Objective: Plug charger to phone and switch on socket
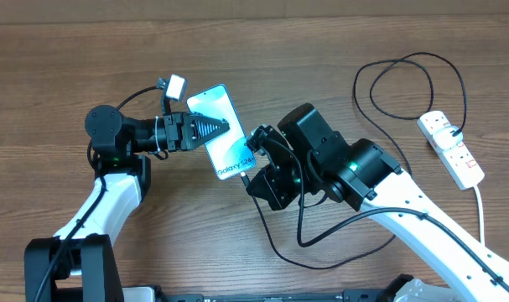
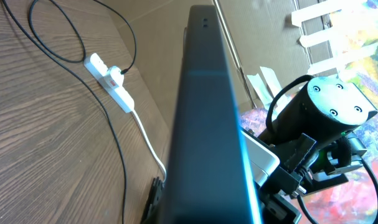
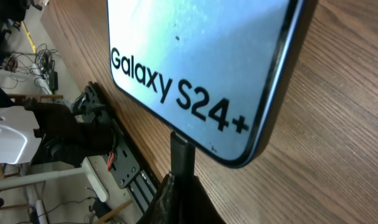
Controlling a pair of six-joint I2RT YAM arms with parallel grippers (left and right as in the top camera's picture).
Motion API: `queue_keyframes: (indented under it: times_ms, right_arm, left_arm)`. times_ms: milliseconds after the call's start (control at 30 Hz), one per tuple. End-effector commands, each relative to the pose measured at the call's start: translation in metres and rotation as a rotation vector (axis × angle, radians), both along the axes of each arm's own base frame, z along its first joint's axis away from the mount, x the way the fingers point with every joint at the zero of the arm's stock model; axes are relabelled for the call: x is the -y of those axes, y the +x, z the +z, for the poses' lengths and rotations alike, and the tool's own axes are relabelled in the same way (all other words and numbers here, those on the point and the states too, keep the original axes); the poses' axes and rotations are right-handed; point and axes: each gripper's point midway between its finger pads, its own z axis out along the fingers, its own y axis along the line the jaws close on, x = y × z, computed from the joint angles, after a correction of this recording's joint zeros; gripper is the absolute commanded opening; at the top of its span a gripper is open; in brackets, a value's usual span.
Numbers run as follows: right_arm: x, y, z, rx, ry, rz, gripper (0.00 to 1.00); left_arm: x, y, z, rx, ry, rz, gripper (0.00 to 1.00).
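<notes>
Wooden table (image 1: 70, 67); left fingers (image 1: 205, 127) clamp phone (image 1: 220, 105), right fingers (image 3: 170, 199) pinch charger (image 3: 182, 152) plug at phone's bottom edge.

Table (image 1: 61, 50): brown wood-grain top, the grain running from 9 to 3 o'clock; its far edge shows as a pale line at 12 o'clock.
Socket (image 1: 452, 148): white strip lying flat on the wood at 3 o'clock, its long axis slanting from 11 toward 5 o'clock; small red switches sit beside the outlets.
White cord (image 1: 480, 220): thick, leaves the socket's 5 o'clock end and runs over the wood toward 4 o'clock.
Charger (image 1: 356, 84): thin black cable in loose overlapping loops on the wood at 1 to 2 o'clock, just beside the socket and reaching its 11 o'clock end.
Charger, lower stretch: a shallow U at 5 o'clock, well apart from the socket.
</notes>
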Motion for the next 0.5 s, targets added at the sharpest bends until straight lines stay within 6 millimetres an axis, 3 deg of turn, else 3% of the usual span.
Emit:
queue_keyframes:
  times_ms: [0, 467]
  right_arm:
    - [-0.0035, -0.0038, 0.0203, 0.024, 0.047, 0.017, 0.04]
    - [-0.0063, -0.0032, 0.0232, 0.03, 0.065, 0.024, 0.04]
  left_arm:
    - [-0.0018, 0.0004, 0.0059, 0.056, 0.002, 0.013, 0.04]
    - [-0.0018, 0.0032, 0.0065, 0.056, -0.001, 0.029, 0.04]
